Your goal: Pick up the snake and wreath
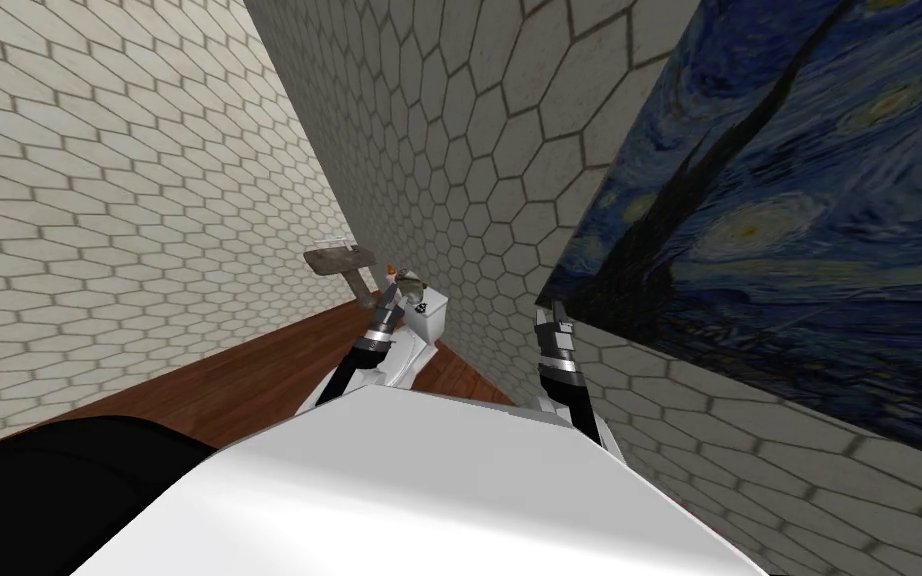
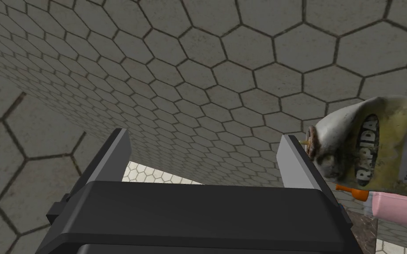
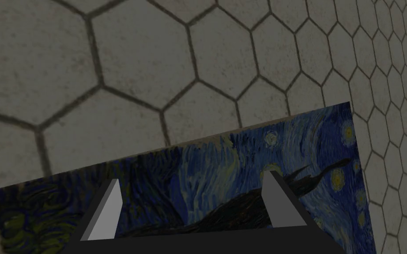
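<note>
- The left claw [image 1: 390, 290] [image 2: 203, 135] hangs with its two fingers spread wide and nothing between them, reached out over the tank of a white toilet [image 1: 427, 318], most likely lined up for a first grab.
- A grimy bottle [image 2: 366, 141] [image 1: 409, 285] labelled "RAPIDA" stands just outside one finger of that claw, close to touching it but not in the gap. A pink container [image 2: 401, 209] with an orange cap [image 2: 350, 190] sits right below the bottle.
- Where the snake and the wreath lie is not clear: the small clutter on the tank just ahead of the left claw is too small to tell apart, and the two things nearest the claw look like neither.
- Ahead of the left claw, past the open fingers, stands only the hexagon-tiled wall [image 2: 224, 66]. On that reading the claw is aimed beside the clutter rather than at it, so a sideways shift toward the bottle's side seems needed before any closing.
- The right claw [image 1: 554, 315] [image 3: 191, 176], also open and empty, is held up close to the side wall with a blue swirling painting [image 3: 224, 176] [image 1: 799, 200] just beyond its fingers. It appears parked out of the working arm's way.
- A brown-grey fixture [image 1: 334, 262] juts from the wall beyond the left claw, well apart from it, over a wooden floor [image 1: 249, 370].
</note>
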Controlling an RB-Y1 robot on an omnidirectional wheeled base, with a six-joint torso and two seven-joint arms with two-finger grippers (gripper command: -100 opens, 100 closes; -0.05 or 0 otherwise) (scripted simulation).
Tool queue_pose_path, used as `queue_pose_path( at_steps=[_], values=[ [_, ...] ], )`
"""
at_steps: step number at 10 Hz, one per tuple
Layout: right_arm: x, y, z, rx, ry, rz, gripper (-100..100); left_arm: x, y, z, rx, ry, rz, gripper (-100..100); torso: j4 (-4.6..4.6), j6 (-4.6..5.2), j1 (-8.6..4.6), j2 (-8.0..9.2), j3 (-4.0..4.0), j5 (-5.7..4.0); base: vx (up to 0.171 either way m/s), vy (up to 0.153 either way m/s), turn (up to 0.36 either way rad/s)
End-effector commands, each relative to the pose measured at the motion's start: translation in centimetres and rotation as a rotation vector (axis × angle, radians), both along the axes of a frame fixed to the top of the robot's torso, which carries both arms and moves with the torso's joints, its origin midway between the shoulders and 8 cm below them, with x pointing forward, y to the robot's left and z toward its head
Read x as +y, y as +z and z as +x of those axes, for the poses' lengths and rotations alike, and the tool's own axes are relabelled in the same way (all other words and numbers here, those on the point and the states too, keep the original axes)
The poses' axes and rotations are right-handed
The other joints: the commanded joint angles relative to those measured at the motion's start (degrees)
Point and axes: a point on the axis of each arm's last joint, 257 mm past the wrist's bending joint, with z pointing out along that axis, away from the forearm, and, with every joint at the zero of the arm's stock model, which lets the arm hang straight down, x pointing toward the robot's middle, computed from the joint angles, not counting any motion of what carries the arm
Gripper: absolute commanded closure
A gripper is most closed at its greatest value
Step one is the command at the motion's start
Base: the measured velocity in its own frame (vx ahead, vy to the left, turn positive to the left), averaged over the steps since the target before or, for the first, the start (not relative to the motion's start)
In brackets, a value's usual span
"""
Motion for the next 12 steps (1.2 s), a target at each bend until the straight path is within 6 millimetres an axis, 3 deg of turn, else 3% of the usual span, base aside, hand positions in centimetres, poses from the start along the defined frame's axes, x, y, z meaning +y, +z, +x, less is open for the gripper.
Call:
queue_pose_path(
  at_steps=[1, 5, 9, 12],
  values=[
    [0.0, 0.0, 0.0, 0.0, 0.0, 0.0, 0, -0.2, -1.8, 0.5, 0.07, -0.023, 0.02, -100, 0.0, 0.0, 0.0, 0.0, 0.0, 0.0, -0.049, -0.002, -0.301],
    [0.0, 0.0, 0.0, 0.0, 0.0, 0.0, 0, -0.4, -4.8, 1.2, 0.183, -0.046, 0.048, -100, 0.0, -0.02, 0.07, -0.02, -0.01, 0.01, -0.031, 0.003, -0.161],
    [0.0, 0.0, 0.0, 0.0, 0.0, 0.0, 0, 0.0, -10.6, 1.7, 0.394, -0.083, 0.104, -100, -0.01, -0.02, 0.14, -0.05, -0.03, 0.03, -0.027, 0.015, -0.293],
    [0.0, 0.0, 0.0, 0.0, 0.0, 0.0, 0, 0.4, -12.4, 1.7, 0.46, -0.085, 0.119, -100, -0.02, -0.05, 0.16, -0.1, -0.05, 0.04, -0.015, 0.021, -0.113]
  ],
)
